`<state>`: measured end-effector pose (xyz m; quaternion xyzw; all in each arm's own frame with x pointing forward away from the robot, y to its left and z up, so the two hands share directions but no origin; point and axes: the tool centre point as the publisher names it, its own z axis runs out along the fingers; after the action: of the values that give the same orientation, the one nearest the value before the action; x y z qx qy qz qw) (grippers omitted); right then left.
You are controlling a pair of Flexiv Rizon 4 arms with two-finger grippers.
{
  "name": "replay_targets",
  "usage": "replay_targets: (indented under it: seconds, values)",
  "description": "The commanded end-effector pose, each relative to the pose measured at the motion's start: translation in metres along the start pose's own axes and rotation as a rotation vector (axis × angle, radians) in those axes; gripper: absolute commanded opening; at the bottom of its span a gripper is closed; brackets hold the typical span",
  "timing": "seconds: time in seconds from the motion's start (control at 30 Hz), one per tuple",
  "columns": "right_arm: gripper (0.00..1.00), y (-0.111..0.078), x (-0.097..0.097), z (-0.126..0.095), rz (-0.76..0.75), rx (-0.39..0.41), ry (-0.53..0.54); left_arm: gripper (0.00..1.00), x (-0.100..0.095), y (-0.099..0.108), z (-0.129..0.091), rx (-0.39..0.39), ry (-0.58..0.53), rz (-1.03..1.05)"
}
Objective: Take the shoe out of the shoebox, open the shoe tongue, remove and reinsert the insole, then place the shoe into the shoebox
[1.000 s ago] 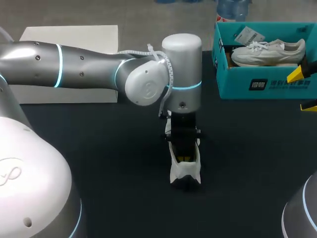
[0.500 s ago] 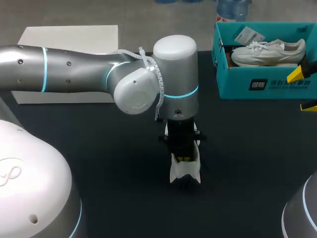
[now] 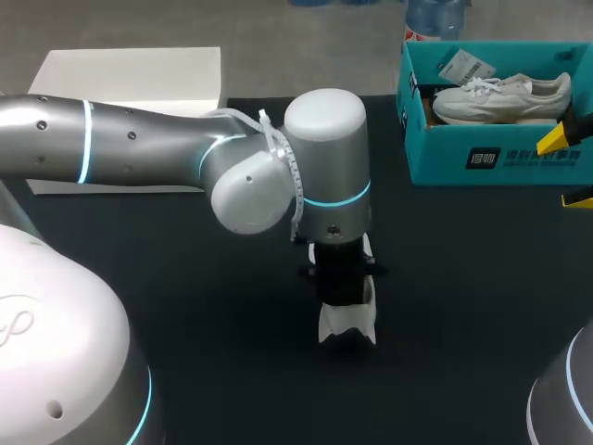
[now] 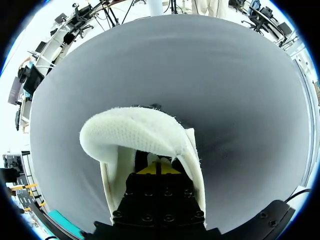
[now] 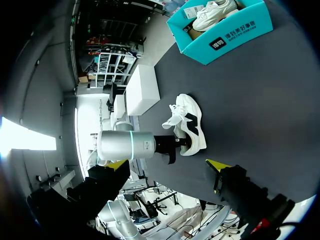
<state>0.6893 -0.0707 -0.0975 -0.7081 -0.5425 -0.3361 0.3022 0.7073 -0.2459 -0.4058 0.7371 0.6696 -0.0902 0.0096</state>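
Shoe (image 3: 347, 320) is standing out of its box, mid-table, with the left arm (image 3: 139, 148) reaching over it from the left. Over the last second the arm's wrist has been drifting left and tilting, and the left gripper (image 4: 157, 169) is still sitting inside the opening. Its grip state: shut. Judging: insole removal is just starting.

Right gripper (image 5: 168, 164) is waiting at the right edge, spread wide, holding nothing.

Materials:
- Table (image 3: 185, 278) is showing matte black cloth.
- Shoebox (image 3: 491, 158), far right, teal cardboard, open-topped, is holding a second shoe (image 3: 505, 97).
- Working shoe is showing white knit mesh, a soft arching heel collar and a dark side panel (image 5: 192, 122).
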Motion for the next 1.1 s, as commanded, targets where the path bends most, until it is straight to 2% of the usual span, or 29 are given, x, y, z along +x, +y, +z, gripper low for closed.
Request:
replay_targets:
  seconds: [0.03,0.23,0.4,0.7,0.77,0.8,1.0,1.1]
  values:
    - [1.00,0.000,0.000,0.000,0.001,-0.001,-0.002,0.00,-0.004,-0.001,0.006,-0.018,-0.024,0.002]
    - [1.00,0.000,0.000,0.000,0.001,-0.001,-0.002,0.00,-0.005,-0.002,-0.014,-0.019,-0.051,-0.006]
    - [1.00,0.000,0.000,0.000,0.001,-0.001,-0.002,0.00,0.000,-0.001,-0.020,-0.037,-0.038,0.003]
    - [1.00,0.000,0.000,0.000,0.001,-0.001,-0.002,0.00,0.001,0.005,0.000,-0.061,-0.005,0.013]
    - [1.00,0.000,0.000,0.000,0.001,-0.001,-0.002,0.00,0.000,0.005,-0.002,-0.108,0.010,0.029]
    - [1.00,0.000,0.000,0.000,0.001,-0.001,-0.002,0.00,-0.001,0.006,-0.007,-0.114,0.011,0.029]
    - [1.00,0.000,0.000,0.000,0.001,-0.001,-0.002,0.00,-0.008,0.015,-0.040,-0.287,0.015,0.018]
    - [1.00,0.000,0.000,0.000,0.001,-0.001,-0.002,0.00,-0.011,0.021,-0.050,-0.323,0.003,0.012]
